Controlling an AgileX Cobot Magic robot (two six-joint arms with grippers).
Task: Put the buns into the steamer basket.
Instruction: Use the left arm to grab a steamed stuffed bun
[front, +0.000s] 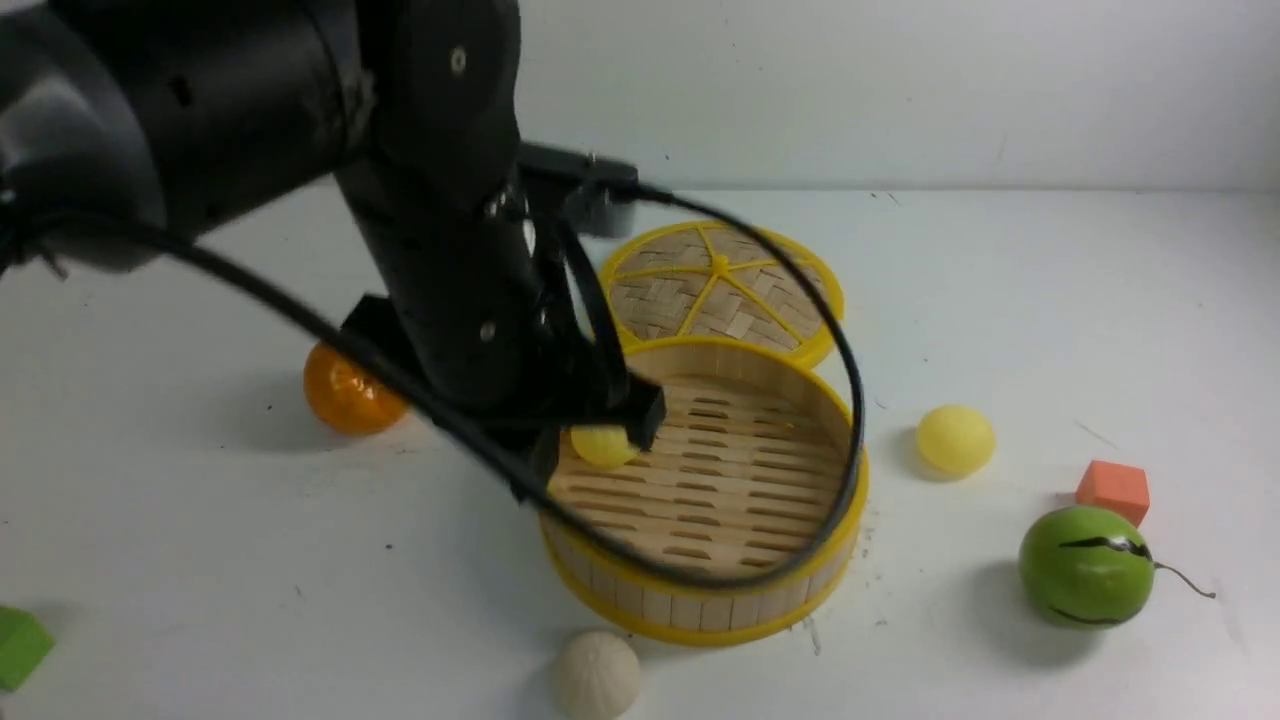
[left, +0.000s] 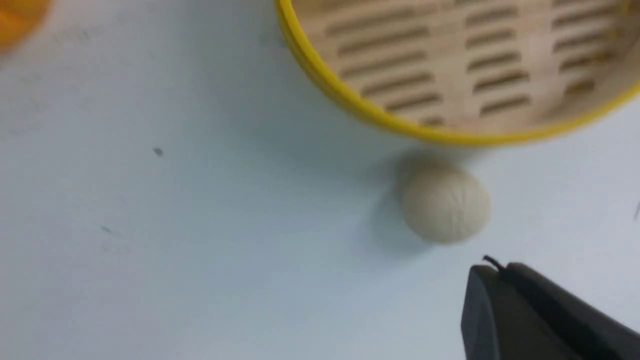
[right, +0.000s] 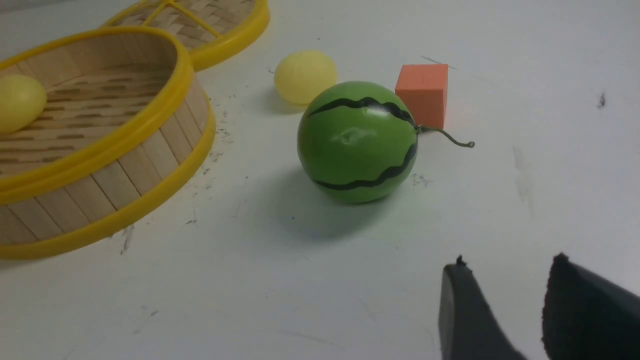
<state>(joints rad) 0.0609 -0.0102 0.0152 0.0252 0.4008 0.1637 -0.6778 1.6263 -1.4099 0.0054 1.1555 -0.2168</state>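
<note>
inside steamer basket (front: 700, 560), at its left side: one smooth yellow bun (front: 603, 447), partly hidden by left arm (front: 470, 250). on table (front: 250, 600): pleated off-white bun (front: 597, 675) just beside basket's near side; second yellow bun (front: 956, 441) right of basket. woven lid (front: 720, 290) lay behind basket. green ball (front: 1086, 566) was near red block (front: 1112, 490). left fingers (left: 494, 267) were closed together, nothing between; right fingers (right: 510, 262) stood apart, empty.
</note>
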